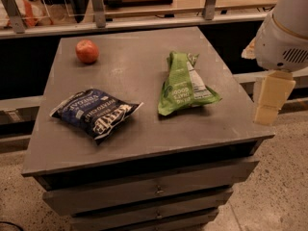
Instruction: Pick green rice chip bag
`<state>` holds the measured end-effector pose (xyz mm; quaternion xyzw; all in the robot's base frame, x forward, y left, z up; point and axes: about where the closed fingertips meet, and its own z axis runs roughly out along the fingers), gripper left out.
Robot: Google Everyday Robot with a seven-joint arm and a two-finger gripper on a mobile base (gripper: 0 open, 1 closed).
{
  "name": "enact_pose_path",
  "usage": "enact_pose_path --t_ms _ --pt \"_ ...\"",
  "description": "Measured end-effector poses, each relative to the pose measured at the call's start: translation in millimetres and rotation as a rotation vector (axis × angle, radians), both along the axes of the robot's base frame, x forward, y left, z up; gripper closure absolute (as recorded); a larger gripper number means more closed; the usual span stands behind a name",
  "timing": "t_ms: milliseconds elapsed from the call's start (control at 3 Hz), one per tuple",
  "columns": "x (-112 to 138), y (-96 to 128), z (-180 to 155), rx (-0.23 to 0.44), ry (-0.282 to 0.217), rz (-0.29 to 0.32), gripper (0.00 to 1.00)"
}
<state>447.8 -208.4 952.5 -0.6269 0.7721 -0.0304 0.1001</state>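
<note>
- The green bag point(185, 83) lies on the right half of the table point(130, 66), with nothing touching it. I judge the step in hand to be the reach toward it.
- To do this well, the gripper point(268, 105) should cross left over the table's right edge. It should then come down from above on the raised, crumpled ridge along the bag's length. The flat flared end is a worse target, as foil there would likely slip.
- A gentle squeeze should do. The bag looks light and puffy, and it may crush or skid on the smooth top.
- The bag is bright green crumpled foil. Its narrow pinched end points to the far side and its wider end toward the front. It has white lettering and a white label panel on its right face.
- The blue bag point(96, 110) lies well apart to its left, and the apple point(87, 51) sits near the far-left corner. Neither blocks the approach.
- The gripper hangs off the table's right edge, near the front corner and well apart from the green bag. I cannot tell whether it is spread or pressed together.
</note>
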Motion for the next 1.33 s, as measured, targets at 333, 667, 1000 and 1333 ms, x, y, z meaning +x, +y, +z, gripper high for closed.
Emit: enact_pose_path --t_ms 333,667,1000,1333 --pt "0.0 0.0 0.0 0.0 0.0 0.0 0.0" --pt "12.5 8.8 -7.0 0.112 -0.029 -0.056 0.0" --pt "23.7 10.9 -24.8 0.316 -0.072 -0.142 0.0" --pt "48.0 9.6 -27.7 0.472 -0.173 -0.21 0.0"
